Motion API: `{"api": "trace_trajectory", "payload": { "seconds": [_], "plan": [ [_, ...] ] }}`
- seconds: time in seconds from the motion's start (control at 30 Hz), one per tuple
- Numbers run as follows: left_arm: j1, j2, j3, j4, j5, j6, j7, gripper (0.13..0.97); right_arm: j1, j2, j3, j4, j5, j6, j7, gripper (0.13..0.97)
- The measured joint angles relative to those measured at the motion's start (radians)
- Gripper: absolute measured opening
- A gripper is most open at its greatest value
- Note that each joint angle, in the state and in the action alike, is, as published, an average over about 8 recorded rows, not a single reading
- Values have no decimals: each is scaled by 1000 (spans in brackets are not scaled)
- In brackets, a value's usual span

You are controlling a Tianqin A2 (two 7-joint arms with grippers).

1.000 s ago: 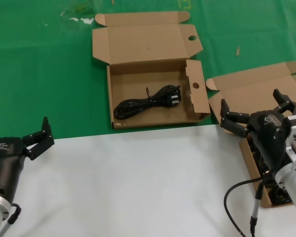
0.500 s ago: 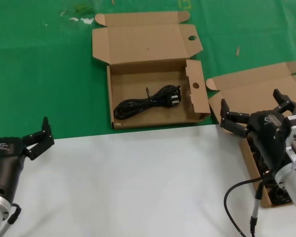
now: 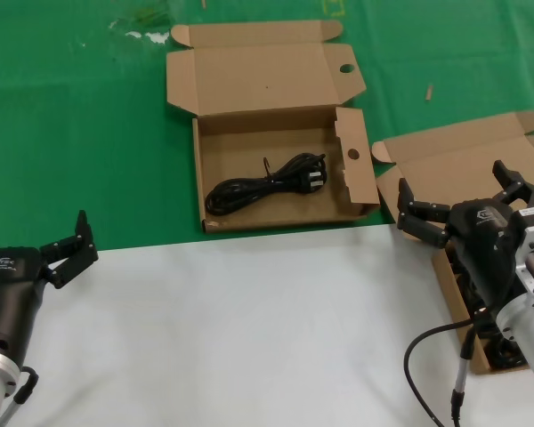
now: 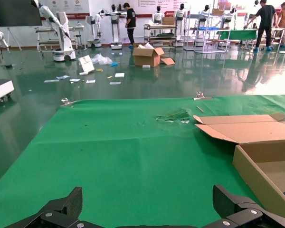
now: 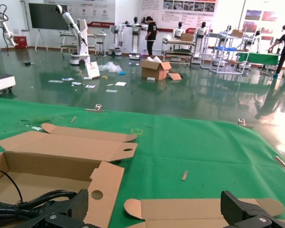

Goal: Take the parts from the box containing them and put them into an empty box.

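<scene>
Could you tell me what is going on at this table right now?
The robot is moving black power cords between cardboard boxes. One cord lies in the wide box with round holes. The right gripper hovers open over the plain-lidded box at the right. The left gripper waits open at the table's near left.

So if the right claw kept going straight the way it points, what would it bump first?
Probably the plain lid of the box with the cords, lying open just ahead of the right claw. Its fingers are spread open; depth is hard to judge, so it might pass just above.
</scene>
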Motion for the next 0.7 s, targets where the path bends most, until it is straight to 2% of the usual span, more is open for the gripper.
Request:
{"api": "trace_trajectory", "payload": {
  "seconds": [0.7],
  "plan": [
    [0, 0, 0, 0, 0, 0, 0, 966, 0, 0, 0, 0, 0, 0, 0, 966]
  ]
}}
